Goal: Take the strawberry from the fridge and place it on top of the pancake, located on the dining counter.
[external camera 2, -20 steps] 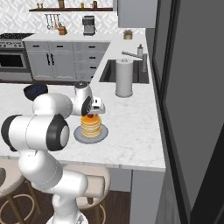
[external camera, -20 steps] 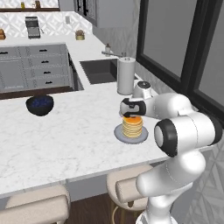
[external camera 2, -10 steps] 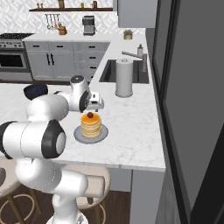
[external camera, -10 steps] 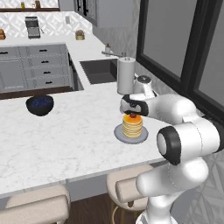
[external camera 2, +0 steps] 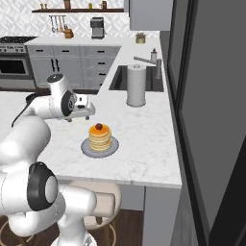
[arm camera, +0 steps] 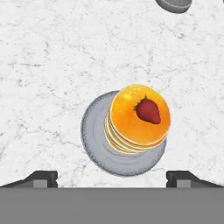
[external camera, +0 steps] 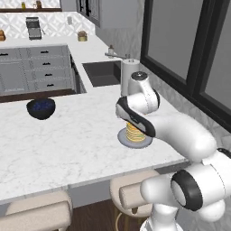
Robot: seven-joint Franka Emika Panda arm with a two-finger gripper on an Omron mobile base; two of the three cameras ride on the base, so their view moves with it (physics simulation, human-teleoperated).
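1. Sitting right on top of the pancake [arm camera: 138, 118], your strawberry [arm camera: 148, 110] lies on the golden top round, toward three o'clock of its centre in the hand view; the right base view shows it as a small dark red dot [external camera 2: 99, 127] on the stack [external camera 2: 100, 138].
2. Under the stack you've got the light grey plate [arm camera: 94, 140], flat on the dining counter [arm camera: 52, 65], its bare rim showing most at nine o'clock in the hand view.
3. Your gripper [arm camera: 112, 177] hangs above the plate with both finger tips [arm camera: 41, 177] spread wide, one at each bottom corner of the hand view, and nothing between them.
4. From the right base view, the hand sits at about ten o'clock of the pancakes, clear of the stack.
5. Further out, a white paper towel roll [external camera 2: 136, 85] stands upright at one o'clock of the plate, just beside the sink [external camera 2: 120, 80].
6. Over in the left base view, a dark bowl [external camera: 41, 108] rests on the marble, well apart at ten o'clock of the plate.
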